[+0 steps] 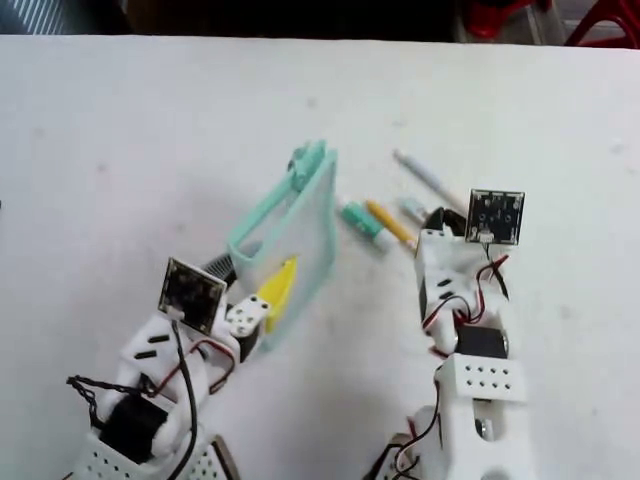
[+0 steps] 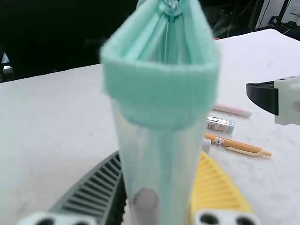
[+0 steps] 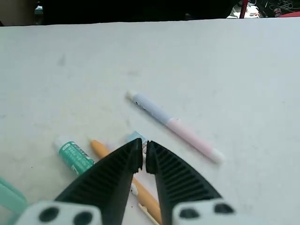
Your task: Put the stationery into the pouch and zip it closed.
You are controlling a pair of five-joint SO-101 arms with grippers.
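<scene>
Between the left gripper's [image 2: 159, 159] grey and yellow fingers [image 2: 215, 187] stands the pouch [image 2: 159, 84], clamped by its lower part, with its mouth pointing away from the tips and seemingly agape. The stationery lies on the table [image 3: 211, 70] beyond the pouch, so this looks like the loading step, with nothing yet picked up.

The right gripper [image 3: 143, 150] hangs low over the items with its black fingers [image 3: 117, 173] all but closed, only a thin slit between the tips, gripping nothing. Just past the tips is a small eraser [image 3: 136, 137]. The orange pen [image 3: 100, 148] runs under one finger, the tube [image 3: 72, 156] lies just beside that pen, and the pink pen [image 3: 173, 126] is further beyond the tips.

Next, I judge, the right fingers must spread, straddle one item and close on it, then carry it to the pouch mouth. Zipping comes last.
</scene>
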